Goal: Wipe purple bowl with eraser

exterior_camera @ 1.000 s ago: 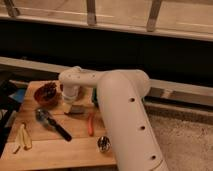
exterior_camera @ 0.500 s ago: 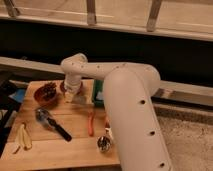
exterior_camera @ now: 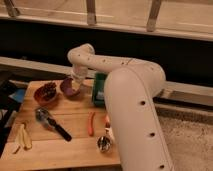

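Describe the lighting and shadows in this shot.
Camera view: warm, dim light on the wooden table; black band behind it; the pale arm is brightest and hides the table's right edge; the end effector sits low over the purple bowl, which looks dark.

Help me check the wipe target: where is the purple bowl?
Camera view: the purple bowl sits back-left on the table, between the fruit bowl and the green bin, right under the hand.

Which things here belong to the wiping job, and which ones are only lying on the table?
For the job: purple bowl; gripper, jaws shut, over the bowl. I cannot see the eraser.
Lying about: fruit bowl, black-handled utensil, green box, orange stick, metal cup, yellow strips.
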`<control>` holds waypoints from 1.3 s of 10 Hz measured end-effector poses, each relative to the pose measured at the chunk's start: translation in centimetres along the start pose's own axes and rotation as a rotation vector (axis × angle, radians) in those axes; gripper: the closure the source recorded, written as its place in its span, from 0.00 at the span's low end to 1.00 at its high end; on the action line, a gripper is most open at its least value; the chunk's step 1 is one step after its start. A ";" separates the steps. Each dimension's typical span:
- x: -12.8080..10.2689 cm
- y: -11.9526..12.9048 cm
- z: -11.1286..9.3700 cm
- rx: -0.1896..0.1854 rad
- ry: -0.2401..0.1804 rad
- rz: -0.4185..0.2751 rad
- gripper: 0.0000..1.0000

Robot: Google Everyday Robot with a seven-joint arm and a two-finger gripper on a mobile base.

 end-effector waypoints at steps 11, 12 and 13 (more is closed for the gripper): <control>-4.3 -2.9 -0.8 0.041 -0.149 0.052 1.00; -5.2 -2.7 -0.6 0.045 -0.160 0.045 1.00; -5.9 -2.6 -0.5 0.051 -0.174 0.040 1.00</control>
